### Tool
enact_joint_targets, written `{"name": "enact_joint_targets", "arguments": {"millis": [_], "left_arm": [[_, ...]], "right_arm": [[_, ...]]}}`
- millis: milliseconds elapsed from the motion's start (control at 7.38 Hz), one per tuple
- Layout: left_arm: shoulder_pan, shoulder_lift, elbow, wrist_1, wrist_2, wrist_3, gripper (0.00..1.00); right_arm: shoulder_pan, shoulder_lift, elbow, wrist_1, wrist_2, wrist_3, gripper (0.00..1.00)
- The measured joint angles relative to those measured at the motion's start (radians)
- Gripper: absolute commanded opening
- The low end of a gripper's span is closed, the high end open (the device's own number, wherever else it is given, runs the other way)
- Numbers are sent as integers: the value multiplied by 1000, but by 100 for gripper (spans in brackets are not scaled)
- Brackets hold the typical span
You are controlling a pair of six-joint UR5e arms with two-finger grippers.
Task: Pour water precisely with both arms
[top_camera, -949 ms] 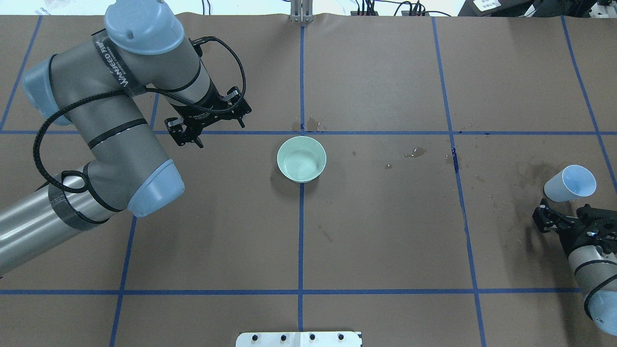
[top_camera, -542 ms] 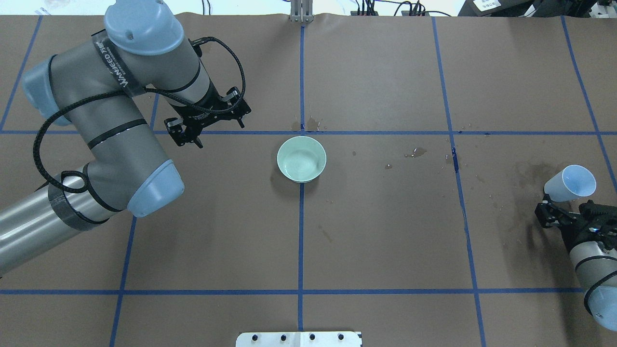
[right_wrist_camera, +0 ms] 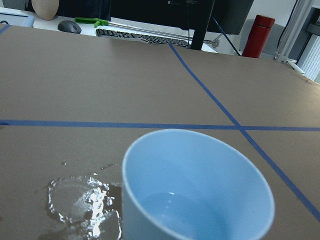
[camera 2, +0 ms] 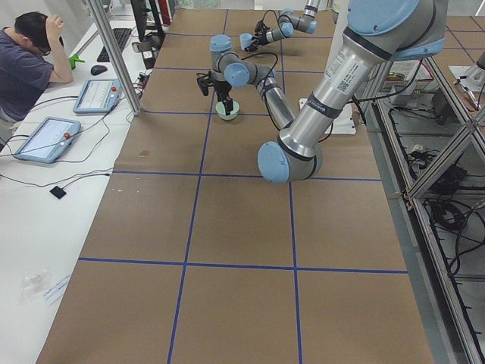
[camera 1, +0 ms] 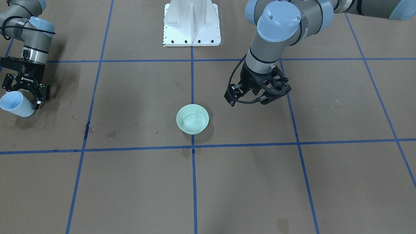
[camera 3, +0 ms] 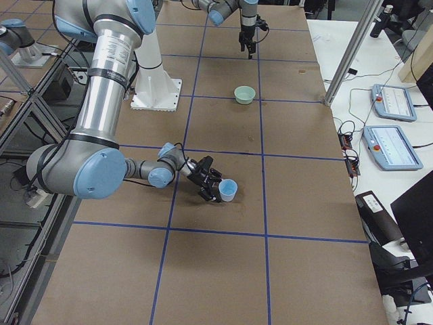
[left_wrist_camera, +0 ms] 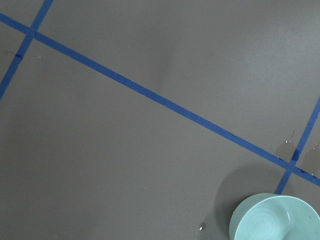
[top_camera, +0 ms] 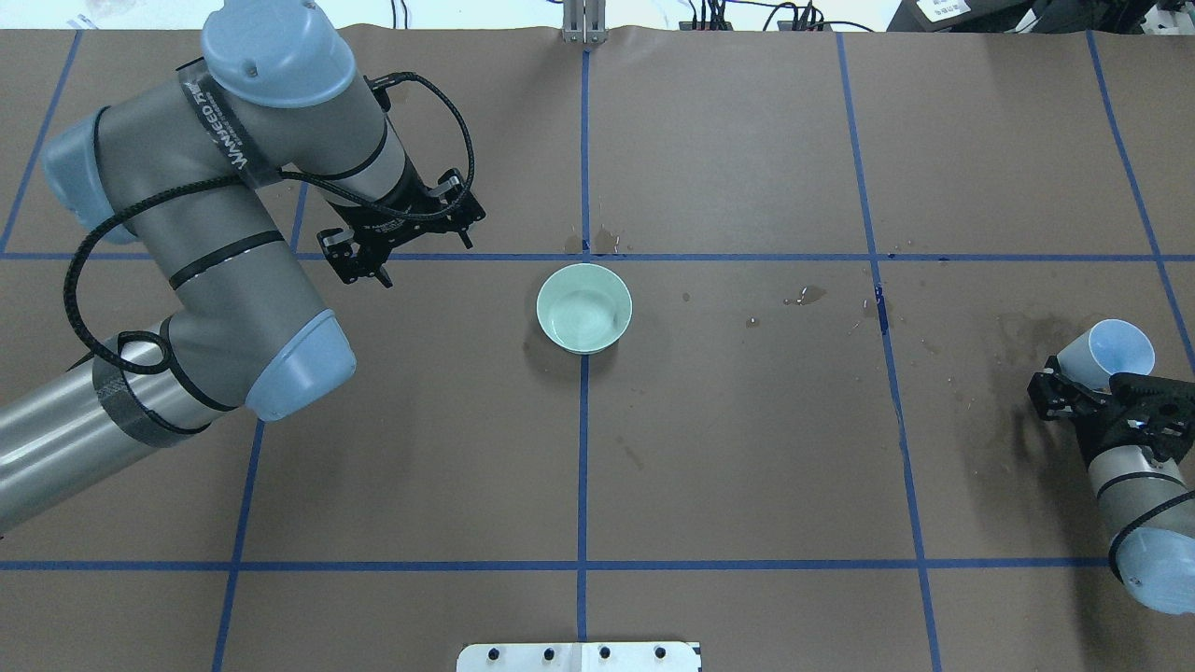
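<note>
Right wrist-mounted view shows the water (right_wrist_camera: 175, 212) low in the blue cup (right_wrist_camera: 197, 185), far off at 3 o'clock from the bowl (top_camera: 583, 308). Right end effector (top_camera: 1088, 385) is open beside the cup: squeeze gently, lift it straight. Left end effector (top_camera: 406, 250) is open, empty.

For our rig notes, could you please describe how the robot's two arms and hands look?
Left arm and right arm are grey tubes with light blue round joint caps. A braided black cable loops along the left arm, which has white lettering on a black band. Left hand and right hand are black and two-fingered; the right one bears white ROBOTIQ lettering.
</note>
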Motion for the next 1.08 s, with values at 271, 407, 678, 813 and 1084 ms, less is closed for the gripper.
{"name": "enact_joint_targets", "arguments": {"millis": [271, 407, 678, 813, 1084], "left_arm": [[0, 1, 1, 0, 0, 0, 100], [0, 2, 1, 0, 0, 0, 100], [2, 8, 1, 0, 1, 0, 100], [3, 11, 1, 0, 1, 0, 100], [3, 12, 1, 0, 2, 0, 100]], "right_arm": [[18, 3, -3, 0, 0, -16, 99], [26, 3, -8, 0, 1, -21, 99], [38, 3, -18, 0, 2, -24, 99], [42, 3, -22, 0, 2, -25, 94], [48, 6, -24, 4, 2, -26, 10]]}}
